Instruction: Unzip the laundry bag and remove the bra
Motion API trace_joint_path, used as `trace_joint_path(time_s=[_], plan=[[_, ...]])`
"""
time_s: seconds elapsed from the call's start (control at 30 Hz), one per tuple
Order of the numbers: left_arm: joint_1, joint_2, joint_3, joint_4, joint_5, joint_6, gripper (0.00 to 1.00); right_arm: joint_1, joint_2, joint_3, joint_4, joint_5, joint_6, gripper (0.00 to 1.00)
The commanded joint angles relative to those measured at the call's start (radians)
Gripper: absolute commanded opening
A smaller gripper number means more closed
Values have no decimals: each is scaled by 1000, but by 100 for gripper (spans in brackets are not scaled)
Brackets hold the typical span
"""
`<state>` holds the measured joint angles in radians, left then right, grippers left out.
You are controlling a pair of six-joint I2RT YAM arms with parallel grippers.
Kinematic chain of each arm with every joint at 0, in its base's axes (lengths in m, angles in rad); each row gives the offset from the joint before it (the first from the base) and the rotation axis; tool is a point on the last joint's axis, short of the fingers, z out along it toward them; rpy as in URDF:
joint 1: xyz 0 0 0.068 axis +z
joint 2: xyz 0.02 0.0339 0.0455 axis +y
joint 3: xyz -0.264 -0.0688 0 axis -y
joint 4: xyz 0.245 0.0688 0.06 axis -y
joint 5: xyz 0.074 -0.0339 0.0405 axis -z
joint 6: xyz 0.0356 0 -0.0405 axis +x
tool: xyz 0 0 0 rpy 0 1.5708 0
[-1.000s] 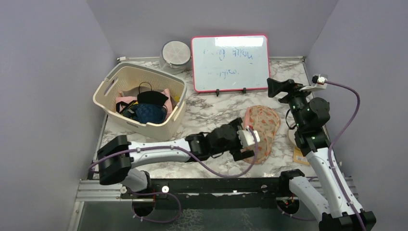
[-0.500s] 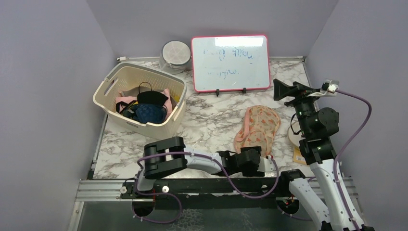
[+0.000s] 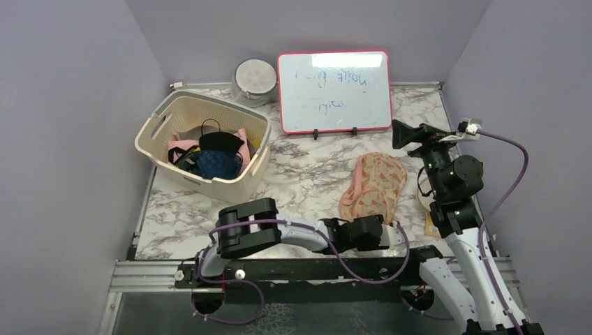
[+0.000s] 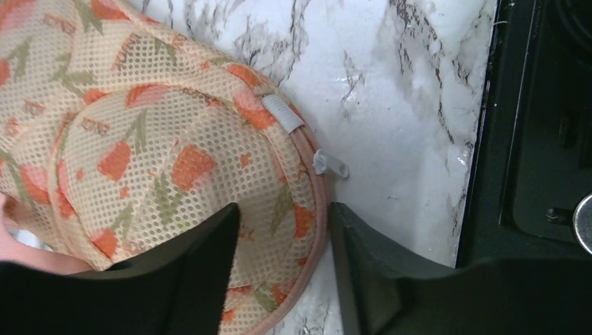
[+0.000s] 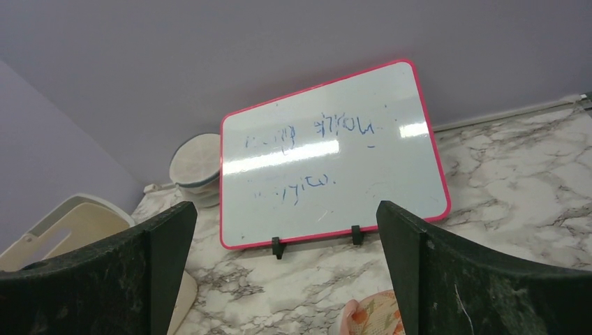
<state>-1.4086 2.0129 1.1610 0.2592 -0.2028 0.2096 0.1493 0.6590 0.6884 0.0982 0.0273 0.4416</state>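
Note:
The laundry bag lies on the marble table right of centre, peach mesh with an orange print and pink trim. Its zip runs along the near edge, with a small white zipper pull sticking out onto the table. My left gripper is low at the bag's near end. Its jaws are open but partly narrowed, straddling the trimmed edge with flat mesh between them. My right gripper hangs wide open above the table's right side, empty. The bra is hidden.
A cream perforated basket with dark and blue garments stands at the back left. A pink-framed whiteboard and a round white container stand along the back wall. The black base rail runs just in front of my left gripper.
My left arm has drawn back from over the bag to its near end, and its jaws have narrowed from wide open. The right arm has shifted slightly and stays open.

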Motion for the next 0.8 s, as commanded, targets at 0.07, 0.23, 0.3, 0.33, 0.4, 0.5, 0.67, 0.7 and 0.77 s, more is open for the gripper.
trace_joint_path(time_s=[0.07, 0.23, 0.3, 0.33, 0.4, 0.5, 0.67, 0.7, 0.77], plan=[[28, -23, -78, 14, 15, -96, 33, 5, -3, -6, 36, -39, 6, 100], [61, -77, -186, 29, 25, -180, 13, 5, 36, 5, 12, -83, 8, 100], [63, -101, -232, 31, 8, -208, 7, 7, 71, 12, -8, -127, 11, 100], [64, -115, -257, 34, -4, -227, 6, 6, 93, 13, -17, -172, 13, 100], [65, -150, -307, 47, -20, -263, 5, 7, 146, 16, -35, -258, 23, 98], [68, -211, -381, 65, -50, -319, 1, 7, 258, 33, -86, -399, 38, 95], [74, -302, -481, 79, -90, -397, 0, 12, 529, 127, -249, -570, 20, 92], [75, -333, -500, 81, -101, -409, 0, 18, 562, 129, -267, -585, 19, 92], [80, -384, -536, 87, -127, -440, 0, 31, 619, 124, -283, -617, 24, 92]])
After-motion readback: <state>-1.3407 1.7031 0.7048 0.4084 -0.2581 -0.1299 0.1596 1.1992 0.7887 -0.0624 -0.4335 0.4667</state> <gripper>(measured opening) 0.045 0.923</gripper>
